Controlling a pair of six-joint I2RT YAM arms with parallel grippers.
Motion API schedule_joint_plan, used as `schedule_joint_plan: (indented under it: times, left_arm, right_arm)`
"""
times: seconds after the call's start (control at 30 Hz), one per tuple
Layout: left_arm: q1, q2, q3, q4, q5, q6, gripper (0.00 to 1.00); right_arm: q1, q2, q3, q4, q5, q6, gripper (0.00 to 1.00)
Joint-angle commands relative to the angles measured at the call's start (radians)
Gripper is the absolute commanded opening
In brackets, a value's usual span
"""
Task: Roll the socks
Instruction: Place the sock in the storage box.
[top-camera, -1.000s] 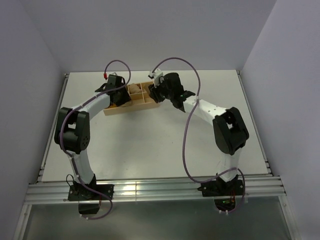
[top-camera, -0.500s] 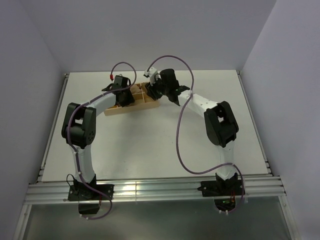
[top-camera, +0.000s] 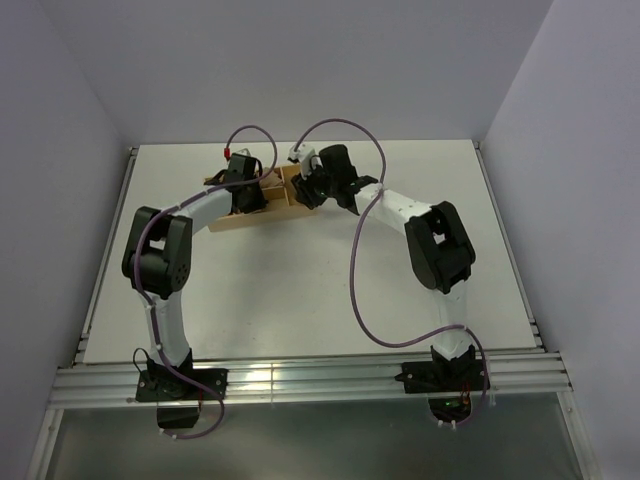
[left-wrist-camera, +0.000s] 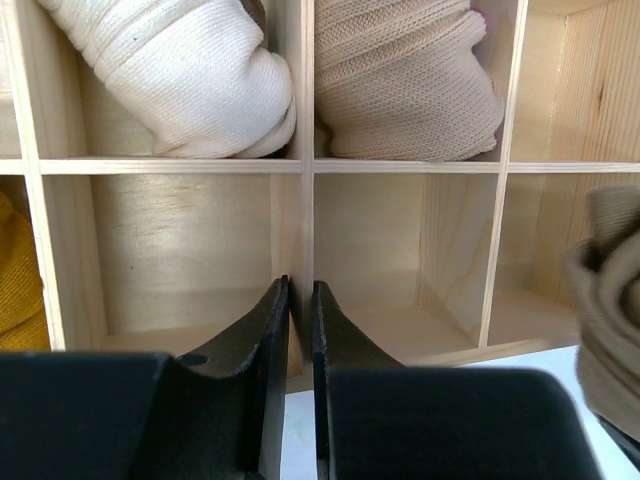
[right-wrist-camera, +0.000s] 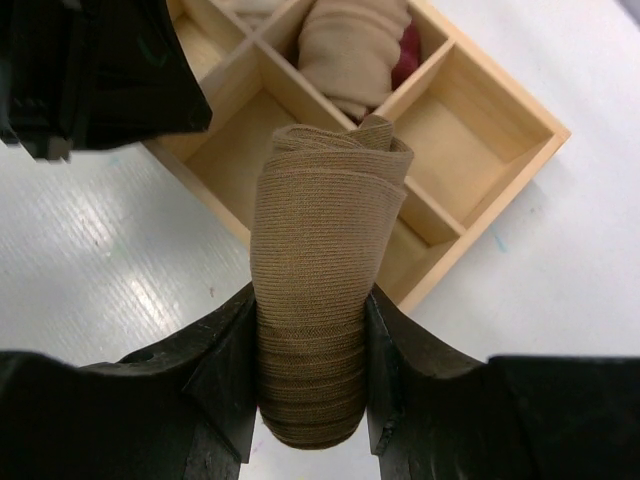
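- You are looking into a booth whose plain pale walls (top-camera: 300, 70) close in on three sides of a white worktop (top-camera: 300, 290). The worktop is matte and carries some soft glare.
- An aluminium rail (top-camera: 320, 385) runs along the worktop's near edge and carries both arm bases.
- A light wooden divided tray (top-camera: 283, 208) sits toward the far edge, left of centre. It lies slightly askew to the worktop's edges, and both your arms reach in to it.
- Your right gripper (right-wrist-camera: 312, 335) is clamped on the olive-brown sock (right-wrist-camera: 325, 220), one finger on each side of it.
- That sock is a tight upright roll of fine ribbed knit. It is darker brown toward the wrist end, with a folded lip at the far end. It is held over the tray's outer wall, and you cannot tell whether it touches the wood.
- Your left gripper (left-wrist-camera: 300, 295) has its jaws drawn almost together, with only a thin slit between them. The tips sit at the tray's near wall, in line with a divider. Whether they pinch the wood you cannot tell.
- A white rolled bundle (left-wrist-camera: 170, 80) and a beige rolled bundle (left-wrist-camera: 400, 80) fill two neighbouring compartments in the row behind.
- The mustard-orange sock (left-wrist-camera: 14, 270) shows only as a knitted sliver in the compartment at the left edge of the left wrist view.
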Motion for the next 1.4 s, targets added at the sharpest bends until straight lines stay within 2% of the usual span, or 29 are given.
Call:
schedule_joint_plan:
  times: [0.0,0.47,0.7,1.1,1.37]
  left_arm:
    - [-0.003,-0.036,-0.052,-0.007,0.037,0.067,0.10]
    - [-0.003,-0.083,-0.115,0.010,0.078,0.136,0.09]
    - [-0.003,-0.091,-0.138,0.018,0.100,0.125,0.10]
    - [-0.003,-0.128,-0.188,0.047,0.149,0.115,0.08]
    - [-0.001,-0.151,-0.230,0.061,0.158,0.101,0.08]
  right_arm:
    - [0.012,-0.066,-0.050,0.047,0.011,0.021,0.00]
    - [0.015,-0.078,-0.078,0.122,0.041,0.044,0.00]
    - [0.017,-0.054,-0.079,0.157,0.044,0.071,0.00]
    - [0.024,-0.014,-0.072,0.081,0.019,0.137,0.00]
    - [0.047,-0.024,-0.089,0.057,0.073,0.188,0.00]
